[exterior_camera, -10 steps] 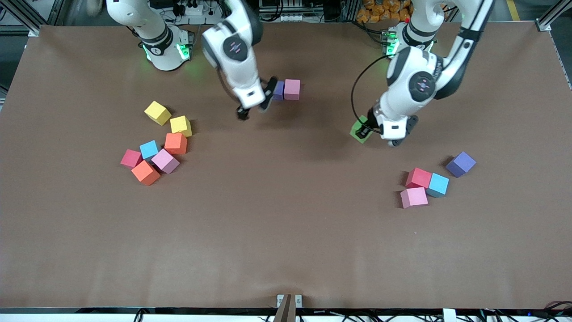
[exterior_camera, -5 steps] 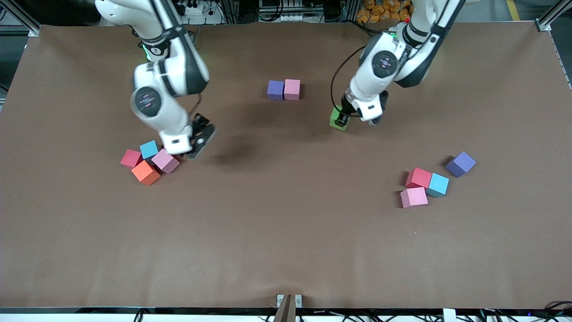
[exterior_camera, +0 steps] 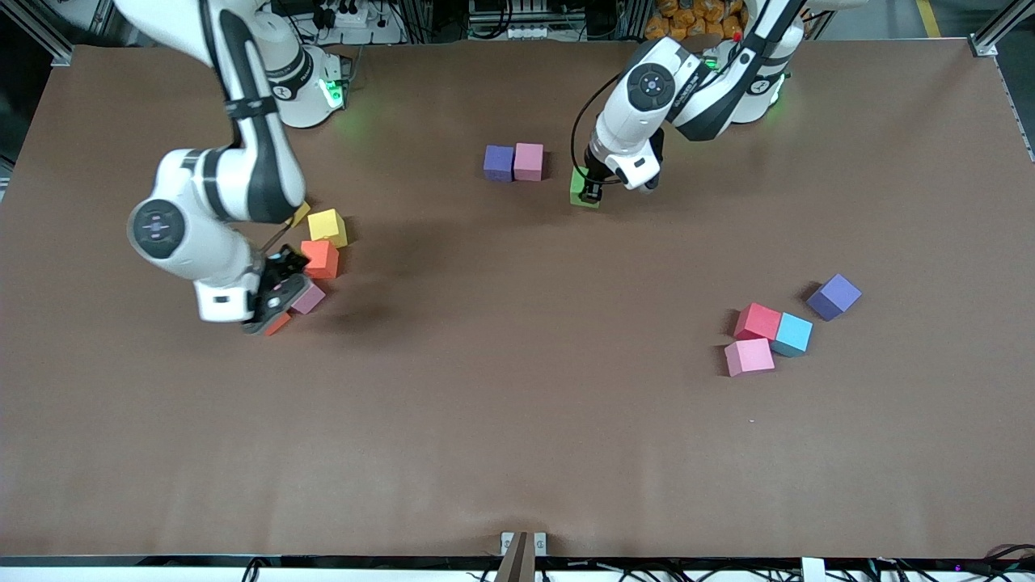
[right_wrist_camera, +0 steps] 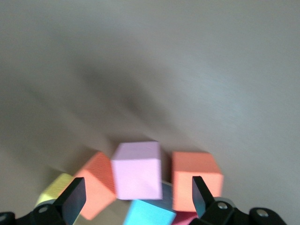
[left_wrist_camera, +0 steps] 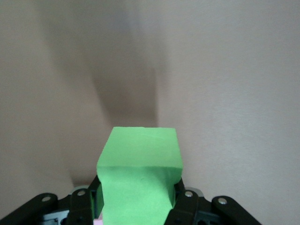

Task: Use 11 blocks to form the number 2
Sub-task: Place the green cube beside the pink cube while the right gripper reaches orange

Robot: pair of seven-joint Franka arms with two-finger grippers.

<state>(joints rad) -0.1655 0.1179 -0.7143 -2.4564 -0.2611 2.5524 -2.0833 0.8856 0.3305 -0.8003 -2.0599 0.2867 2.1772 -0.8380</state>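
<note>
Gripping matte green foam cube (left_wrist_camera: 139, 180)

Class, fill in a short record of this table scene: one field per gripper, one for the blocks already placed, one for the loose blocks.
left gripper: shut on the green block, beside the placed pair
right gripper: open, over the cluster by the yellow cubes
placed: purple block touching pink block
loose, left arm's end: red block, light blue block, second pink block, second purple block

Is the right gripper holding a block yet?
No, the right gripper is open and empty above the pink block in the cluster.
</note>
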